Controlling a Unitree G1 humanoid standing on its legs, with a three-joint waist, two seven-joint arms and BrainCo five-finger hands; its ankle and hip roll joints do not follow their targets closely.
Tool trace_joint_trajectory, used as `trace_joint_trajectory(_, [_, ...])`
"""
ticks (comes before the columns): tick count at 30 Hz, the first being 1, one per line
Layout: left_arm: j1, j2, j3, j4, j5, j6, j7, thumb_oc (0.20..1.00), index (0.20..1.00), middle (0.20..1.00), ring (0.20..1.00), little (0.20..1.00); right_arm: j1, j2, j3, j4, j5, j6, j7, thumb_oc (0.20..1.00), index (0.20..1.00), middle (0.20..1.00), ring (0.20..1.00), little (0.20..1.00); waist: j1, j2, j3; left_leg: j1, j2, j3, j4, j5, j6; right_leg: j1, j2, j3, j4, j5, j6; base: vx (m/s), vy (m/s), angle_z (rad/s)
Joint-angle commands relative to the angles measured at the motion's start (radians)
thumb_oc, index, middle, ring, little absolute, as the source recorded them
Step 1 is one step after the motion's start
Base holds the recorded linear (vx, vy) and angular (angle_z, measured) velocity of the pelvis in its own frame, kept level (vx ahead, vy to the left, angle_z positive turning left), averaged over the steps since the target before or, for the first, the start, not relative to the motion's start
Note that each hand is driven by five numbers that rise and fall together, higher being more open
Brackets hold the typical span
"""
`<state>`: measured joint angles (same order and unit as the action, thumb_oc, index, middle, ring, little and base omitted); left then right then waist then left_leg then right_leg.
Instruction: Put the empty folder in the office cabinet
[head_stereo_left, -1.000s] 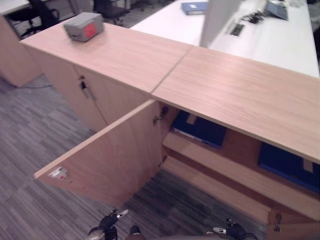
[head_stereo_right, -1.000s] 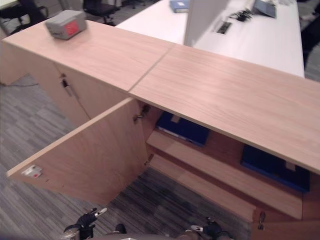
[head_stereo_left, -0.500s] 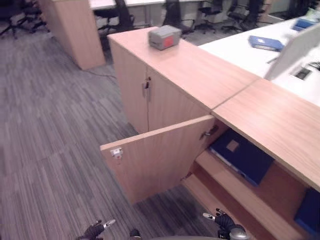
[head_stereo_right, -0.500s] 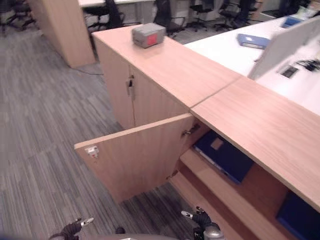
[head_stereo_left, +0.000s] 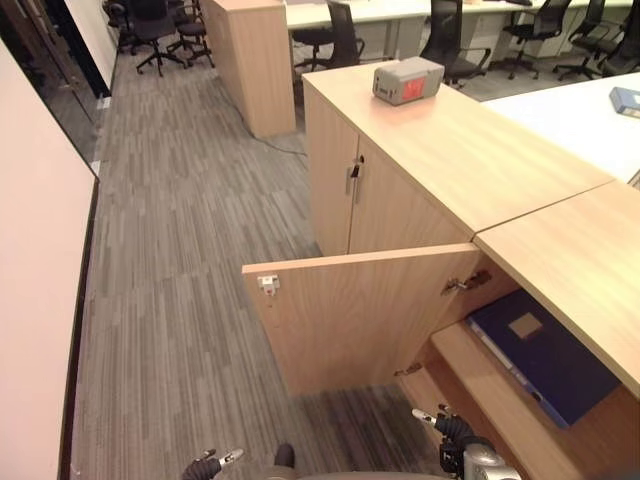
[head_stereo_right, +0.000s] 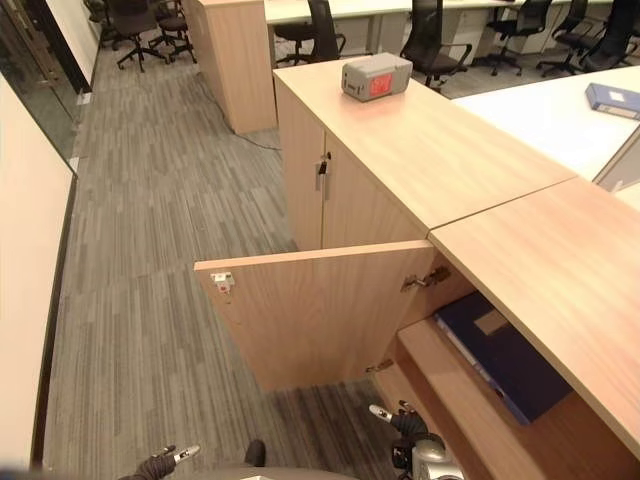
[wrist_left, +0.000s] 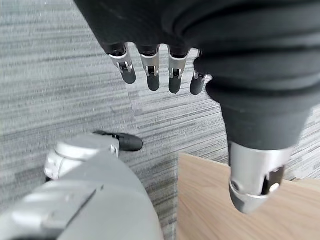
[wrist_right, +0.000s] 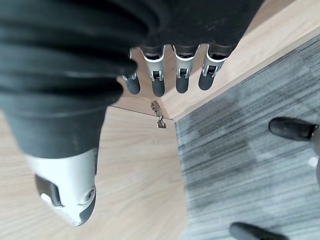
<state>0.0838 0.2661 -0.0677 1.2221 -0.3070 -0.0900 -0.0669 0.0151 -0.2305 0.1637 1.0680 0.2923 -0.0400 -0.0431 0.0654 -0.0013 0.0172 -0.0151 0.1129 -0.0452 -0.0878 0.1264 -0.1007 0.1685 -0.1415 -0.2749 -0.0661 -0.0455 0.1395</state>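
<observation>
Left hand (wrist_left: 165, 60) hangs low by the robot's side over grey carpet (head_stereo_left: 170, 250), fingers (wrist_left: 151, 70) straight and relaxed, thumb apart, holding nothing; the eye views catch it at the bottom edge (head_stereo_left: 208, 464). Right hand (wrist_right: 165, 65) is the same: fingers straight, empty, hanging over the edge where carpet meets the cabinet's lower wood, a small metal hinge (wrist_right: 158, 114) just past its fingertips; it sits at the bottom edge (head_stereo_left: 452, 436) of the eye views, near the cabinet's lower shelf (head_stereo_left: 470, 385). One cabinet door (head_stereo_left: 355, 315) stands swung open toward the robot, a small white latch (head_stereo_left: 267, 284) at its free top corner. Behind it, one dark blue folder (head_stereo_left: 540, 355) lies flat on the upper shelf inside the office cabinet (head_stereo_left: 560, 250), with a tan label patch on its cover. Neither hand touches it. Second cabinet (head_stereo_left: 400, 170) adjoins on the left side of the open one, doors closed, one key (head_stereo_left: 353, 172) in the lock. One grey box (head_stereo_left: 407, 80) with a red label sits on top of that closed cabinet. One more blue folder (head_stereo_right: 612, 97) lies on the white desk (head_stereo_right: 530, 115) behind the cabinets. Several black office chairs (head_stereo_left: 455, 40) stand farther back, with a third wood cabinet (head_stereo_left: 250, 60) beyond.
</observation>
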Motion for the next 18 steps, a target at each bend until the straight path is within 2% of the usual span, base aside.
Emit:
trace_joint_trajectory(1, [-0.080,0.014,0.028,0.018,-0.013,-0.032,0.002,1.000,1.000,1.000,1.000,1.000,-0.030,-0.022,0.015,-0.011,-0.013,-0.028,-0.006,1.000,1.000,1.000,1.000,1.000,0.006,-0.010,0.036,-0.009,-0.003,0.050,0.044,-0.061,-0.019,0.007,-0.029,0.038,0.012,-0.033,0.037,-0.06,-0.049,0.14])
trace_joint_trajectory(3, [-0.077,0.010,0.030,0.016,-0.016,-0.033,0.000,1.000,1.000,1.000,1.000,1.000,-0.017,-0.030,0.012,-0.010,-0.017,-0.030,-0.004,1.000,1.000,1.000,1.000,1.000,0.002,-0.008,0.045,-0.012,0.002,0.038,0.050,-0.060,-0.025,0.013,-0.022,0.040,0.009,-0.035,0.029,-0.09,-0.061,0.09])
trace_joint_trajectory(5, [-0.080,0.002,0.025,0.007,-0.031,-0.038,0.004,1.000,1.000,1.000,1.000,1.000,-0.014,-0.043,0.010,0.003,-0.018,-0.031,-0.003,1.000,1.000,1.000,1.000,1.000,-0.004,-0.006,0.072,-0.044,0.003,0.002,0.126,-0.076,-0.029,-0.001,-0.023,0.058,0.025,-0.031,0.017,-0.15,-0.037,0.07])
trace_joint_trajectory(6, [-0.088,0.000,0.020,0.002,-0.039,-0.041,0.005,1.000,1.000,1.000,1.000,1.000,-0.020,-0.051,0.011,0.002,-0.014,-0.032,-0.005,1.000,1.000,1.000,1.000,1.000,-0.003,-0.009,0.088,-0.066,-0.011,-0.025,0.175,-0.092,-0.034,-0.013,-0.030,0.068,0.036,-0.025,0.013,-0.11,-0.004,0.06])
trace_joint_trajectory(7, [-0.089,0.000,0.020,0.002,-0.039,-0.041,0.005,1.000,1.000,1.000,1.000,1.000,-0.020,-0.051,0.011,0.002,-0.014,-0.032,-0.005,1.000,1.000,1.000,1.000,1.000,-0.004,-0.008,0.088,-0.070,-0.011,-0.026,0.181,-0.095,-0.034,-0.015,-0.030,0.067,0.037,-0.025,0.013,-0.18,0.005,0.04])
trace_joint_trajectory(8, [-0.102,-0.003,0.019,-0.005,-0.054,-0.047,0.007,1.000,1.000,1.000,1.000,1.000,-0.028,-0.063,0.007,0.001,-0.007,-0.036,-0.004,1.000,1.000,1.000,1.000,1.000,-0.010,-0.021,0.103,-0.081,-0.043,-0.081,0.253,-0.158,-0.044,-0.047,-0.046,0.088,0.054,-0.013,0.007,-0.10,0.045,0.03])
trace_joint_trajectory(9, [-0.101,-0.004,0.024,-0.004,-0.056,-0.049,0.012,1.000,1.000,1.000,1.000,1.000,-0.031,-0.066,0.005,0.005,-0.005,-0.036,0.000,1.000,1.000,1.000,1.000,1.000,-0.018,-0.019,0.096,-0.062,-0.040,-0.088,0.243,-0.178,-0.040,-0.057,-0.047,0.097,0.057,-0.014,0.007,-0.09,0.099,0.10])
trace_joint_trajectory(12, [-0.099,-0.011,0.023,-0.016,-0.063,-0.047,0.010,1.000,1.000,1.000,1.000,1.000,-0.031,-0.065,-0.014,0.019,-0.001,-0.029,-0.002,1.000,1.000,1.000,1.000,1.000,-0.037,-0.002,0.080,-0.034,-0.020,-0.046,0.204,-0.181,-0.022,-0.083,-0.044,0.125,0.087,-0.015,0.011,0.05,0.128,0.03])
trace_joint_trajectory(18, [-0.110,0.016,0.009,-0.069,-0.045,-0.060,0.016,1.000,1.000,1.000,1.000,1.000,-0.018,-0.057,-0.040,0.017,0.008,-0.025,0.003,1.000,1.000,1.000,1.000,1.000,-0.056,-0.004,0.052,0.012,-0.037,0.008,0.135,-0.182,0.007,-0.096,-0.076,0.137,0.115,-0.010,0.036,0.09,0.127,-0.27])
